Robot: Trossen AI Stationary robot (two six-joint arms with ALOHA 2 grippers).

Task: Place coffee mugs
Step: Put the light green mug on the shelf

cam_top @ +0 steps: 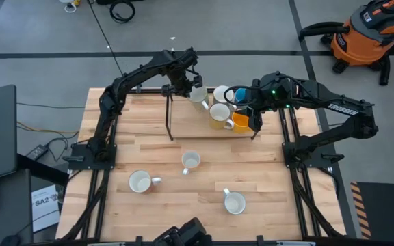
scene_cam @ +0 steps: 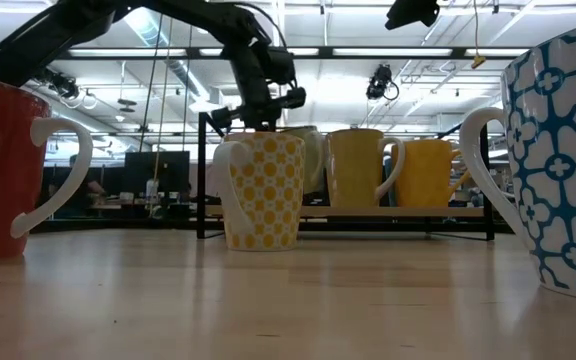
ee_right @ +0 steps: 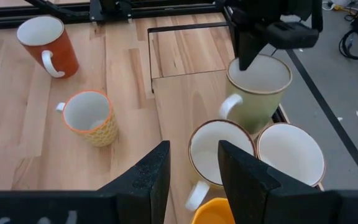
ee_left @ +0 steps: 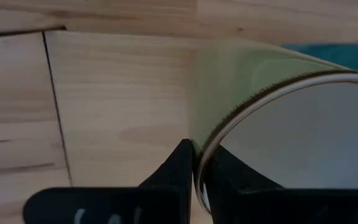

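A pale green mug (ee_right: 257,92) is held upright by its rim at the raised shelf's (cam_top: 183,130) edge. Four more mugs are clustered beside it; three are stood apart on the desk (cam_top: 265,188).

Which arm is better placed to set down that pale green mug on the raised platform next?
Left. The left tool is shut on the pale green mug, pinching its rim over the raised platform. The right tool is open, hovering empty above the neighbouring mugs.
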